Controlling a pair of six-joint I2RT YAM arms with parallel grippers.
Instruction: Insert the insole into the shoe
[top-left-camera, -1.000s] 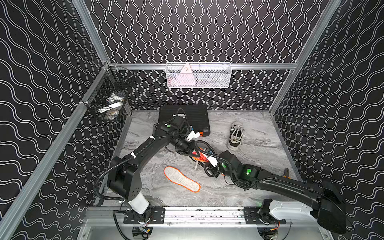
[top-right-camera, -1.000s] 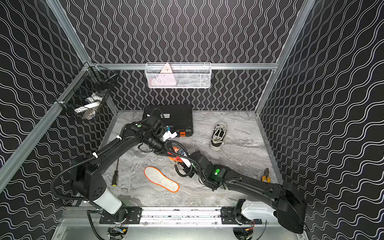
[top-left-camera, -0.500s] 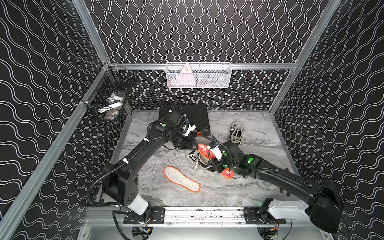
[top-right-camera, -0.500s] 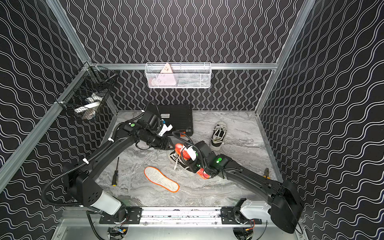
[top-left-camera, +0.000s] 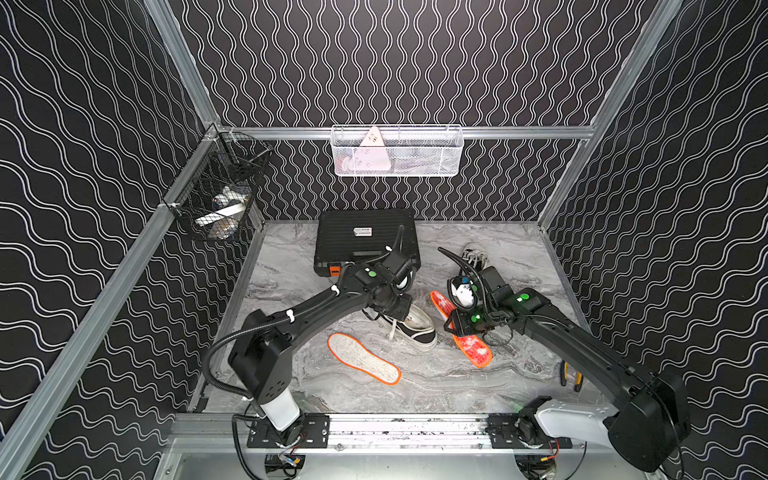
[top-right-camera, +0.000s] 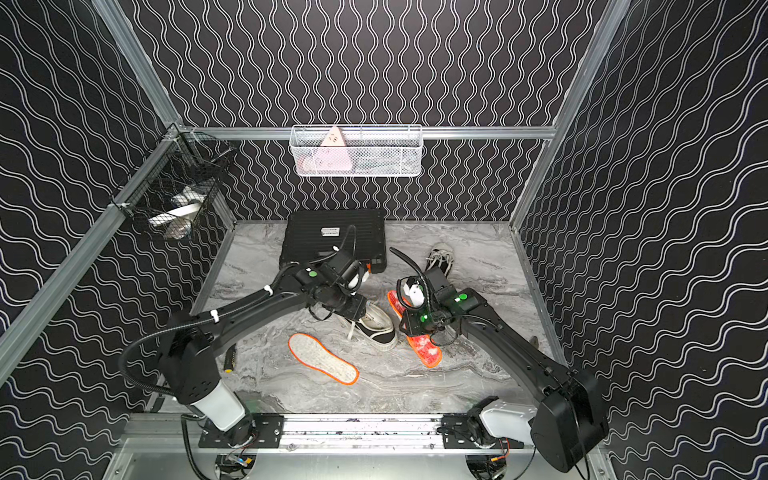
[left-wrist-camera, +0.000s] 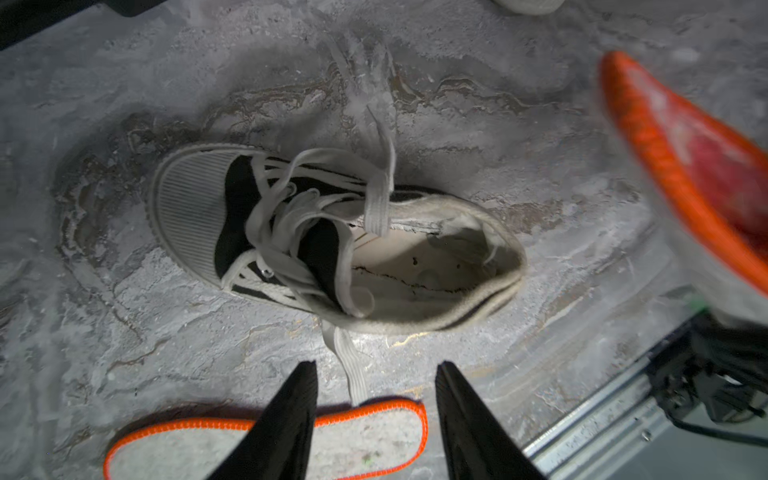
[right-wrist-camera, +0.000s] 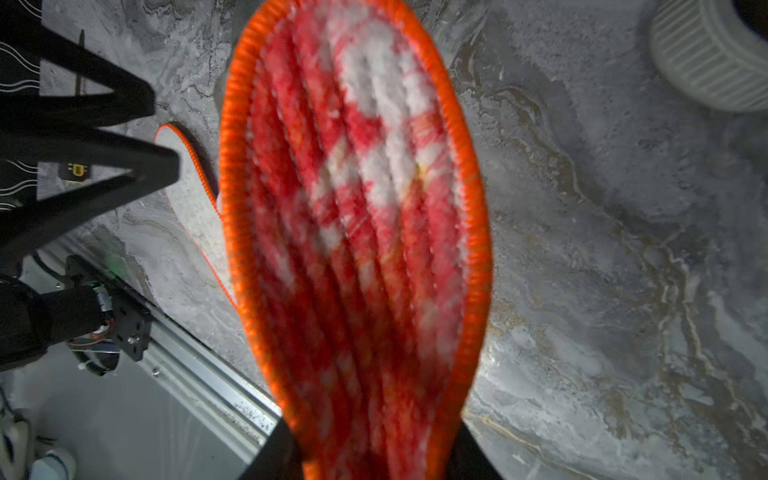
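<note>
Red insole (top-left-camera: 473, 351) pinched in right gripper (right-wrist-camera: 370, 457), right of centre. Left gripper (left-wrist-camera: 376, 368) fingers spread, empty, above shoe (top-left-camera: 409, 328), centre. Black case (top-left-camera: 365, 241) label illegible; white insole (top-left-camera: 363, 363) lower centre.

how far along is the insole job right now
Done: the right gripper has the red insole gripped and lifted off the table. In hand: it hangs beside the black shoe, and the left gripper hovers open over that shoe, holding nothing. Left: the shoe's opening shows a bare inside, so the insole is not yet in. A second, grey insole lies loose on the table.
</note>
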